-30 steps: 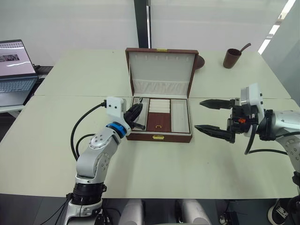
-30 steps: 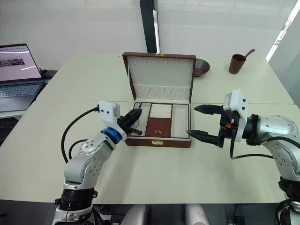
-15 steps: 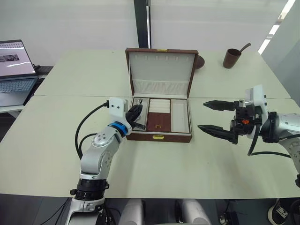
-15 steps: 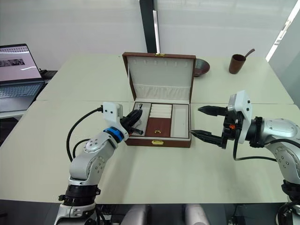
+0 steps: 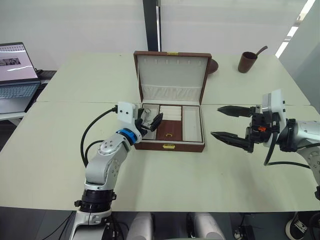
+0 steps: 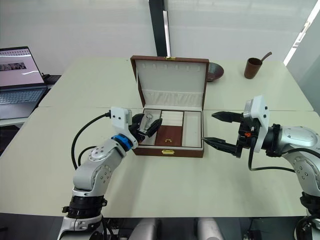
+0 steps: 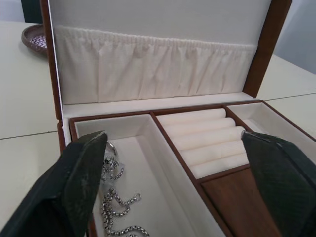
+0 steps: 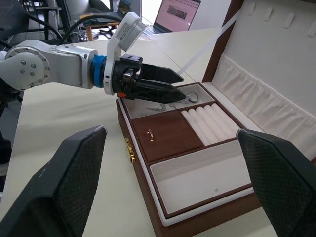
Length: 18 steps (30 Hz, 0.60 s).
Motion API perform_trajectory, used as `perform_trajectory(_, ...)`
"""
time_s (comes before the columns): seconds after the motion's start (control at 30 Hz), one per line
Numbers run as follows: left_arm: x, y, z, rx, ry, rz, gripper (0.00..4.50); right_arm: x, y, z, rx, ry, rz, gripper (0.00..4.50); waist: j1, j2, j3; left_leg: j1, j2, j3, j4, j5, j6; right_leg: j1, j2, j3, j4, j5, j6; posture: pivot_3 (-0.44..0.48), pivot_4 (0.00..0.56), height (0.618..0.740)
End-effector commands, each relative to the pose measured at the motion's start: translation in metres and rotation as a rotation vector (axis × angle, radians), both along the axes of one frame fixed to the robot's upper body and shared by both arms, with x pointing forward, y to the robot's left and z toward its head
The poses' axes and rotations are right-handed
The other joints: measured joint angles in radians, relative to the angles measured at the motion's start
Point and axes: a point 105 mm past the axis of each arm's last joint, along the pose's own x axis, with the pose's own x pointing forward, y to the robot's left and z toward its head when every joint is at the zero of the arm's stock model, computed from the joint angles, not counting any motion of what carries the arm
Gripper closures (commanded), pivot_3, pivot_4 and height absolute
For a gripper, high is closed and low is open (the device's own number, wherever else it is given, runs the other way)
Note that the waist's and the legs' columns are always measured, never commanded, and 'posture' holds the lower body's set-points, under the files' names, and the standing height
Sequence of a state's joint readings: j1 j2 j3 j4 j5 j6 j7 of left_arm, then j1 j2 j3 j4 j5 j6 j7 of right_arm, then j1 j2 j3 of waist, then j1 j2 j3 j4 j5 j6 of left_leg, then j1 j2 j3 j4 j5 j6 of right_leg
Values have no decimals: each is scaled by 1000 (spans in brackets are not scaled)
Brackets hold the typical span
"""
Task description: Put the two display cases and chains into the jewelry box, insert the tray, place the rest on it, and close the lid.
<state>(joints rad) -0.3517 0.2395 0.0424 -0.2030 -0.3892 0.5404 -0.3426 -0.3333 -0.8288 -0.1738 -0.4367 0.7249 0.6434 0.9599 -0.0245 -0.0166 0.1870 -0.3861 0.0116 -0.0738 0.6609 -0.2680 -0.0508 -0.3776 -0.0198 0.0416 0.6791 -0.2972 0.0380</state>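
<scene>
- Box (image 5: 170, 145): set on the table (image 5: 65, 150), lid (image 5: 171, 75) raised upright, tray (image 5: 169, 129) seated inside.
- Chains (image 7: 114, 207): lain in the tray's left cream compartment, ring end near the left finger.
- Left gripper (image 5: 149, 123): jaws spread, held over that left compartment.
- Right gripper (image 5: 227, 122): jaws spread wide, nothing held, positioned just right of the box.

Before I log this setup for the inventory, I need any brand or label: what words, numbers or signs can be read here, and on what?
None can be read.
Laptop: its screen shows a page with lines of text, too small to read.
Jewelry box, lid, brown cup: no print visible.
Left gripper and right gripper: no markings visible.
</scene>
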Motion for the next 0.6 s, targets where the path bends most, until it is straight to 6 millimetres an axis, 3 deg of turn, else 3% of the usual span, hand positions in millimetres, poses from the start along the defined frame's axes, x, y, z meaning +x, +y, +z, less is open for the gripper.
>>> perform_trajectory(0.03,-4,-1,19,-19,-55,-25,16,-2,1,9,10,-45,14,0,0,0,0,0,0,0,0,0,0,0,0,0,0,0,0,0,150,740)
perform_trajectory(0.23,-20,-9,31,-66,-74,-145,16,-1,0,7,10,-35,10,0,-1,0,0,0,0,0,0,0,0,0,0,0,0,0,0,0,150,740)
perform_trajectory(0.33,-34,-2,36,-51,-69,-230,16,1,-7,9,12,-31,-11,0,-3,0,0,0,0,0,0,0,0,0,0,0,0,0,0,0,150,740)
perform_trajectory(0.4,-41,9,39,-26,-63,-267,16,2,-12,9,11,-26,-31,0,-5,0,0,0,1,0,0,0,0,-1,1,0,0,0,0,0,150,740)
perform_trajectory(0.6,-62,69,41,136,-22,-305,16,9,-39,-7,-7,24,-123,0,-4,0,1,0,1,1,-1,0,0,-1,1,1,0,0,0,0,150,740)
